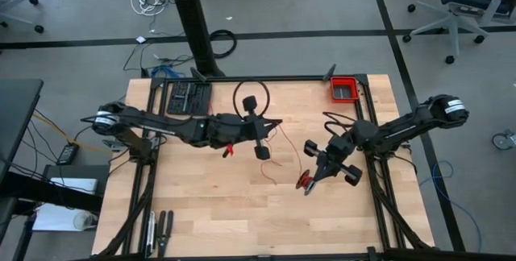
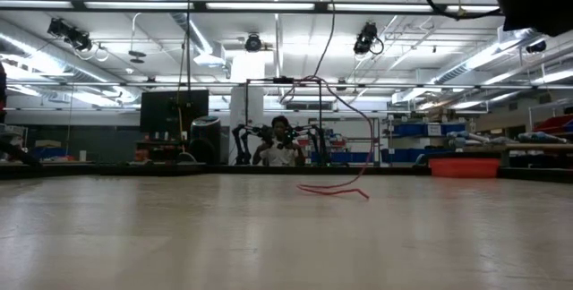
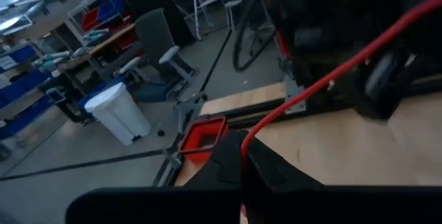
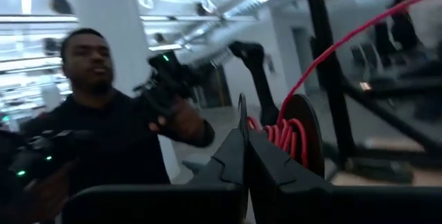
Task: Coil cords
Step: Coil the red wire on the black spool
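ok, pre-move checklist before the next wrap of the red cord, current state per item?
1. Left gripper shut on the red cord: ok, strand runs out from its closed fingers.
2. Right gripper shut at the coiled bundle: ok, red loops sit against its fingers.
3. Cord free between the grippers: ok, one loose strand dips to the table, no visible knot.
4. Black cable loop apart from the cord: ok.
5. Red bin out of the way: ok, at the far corner.
6. Person beyond the table: cannot tell how near.

No readable text, label, brand, number or sign in any view; markings on room equipment beyond table too small to read.
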